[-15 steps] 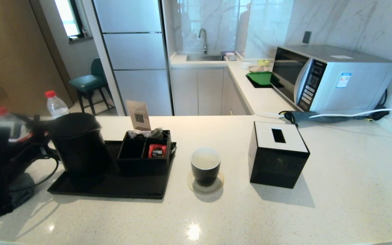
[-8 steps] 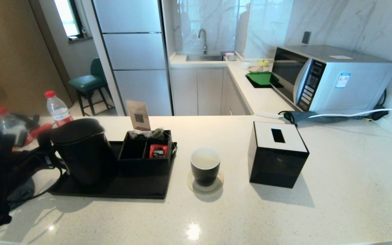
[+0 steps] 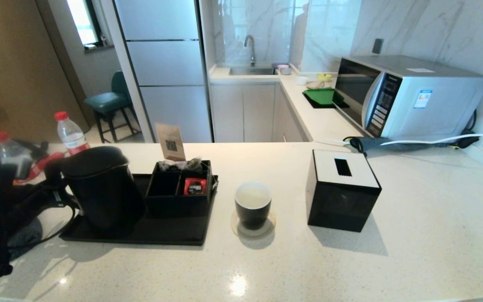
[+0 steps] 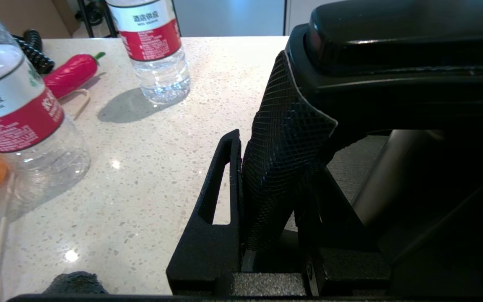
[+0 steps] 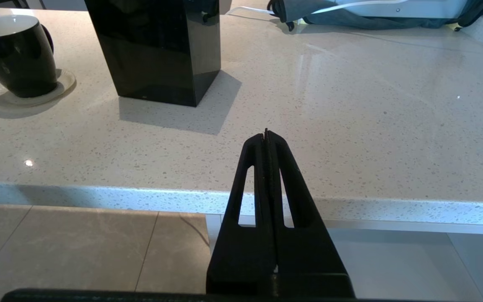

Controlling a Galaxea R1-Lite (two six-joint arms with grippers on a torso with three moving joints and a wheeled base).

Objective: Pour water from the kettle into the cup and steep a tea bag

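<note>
Kettle (image 3: 101,188) stands on the tray (image 3: 141,233), cup (image 3: 253,205) apart on the surface (image 3: 350,260), apparently unfilled. Left wrist view: left claw (image 4: 275,180) clamped on kettle handle (image 4: 287,138). Right wrist view: right claw (image 5: 266,138) together, idle. Pouring and steeping remain.
</note>
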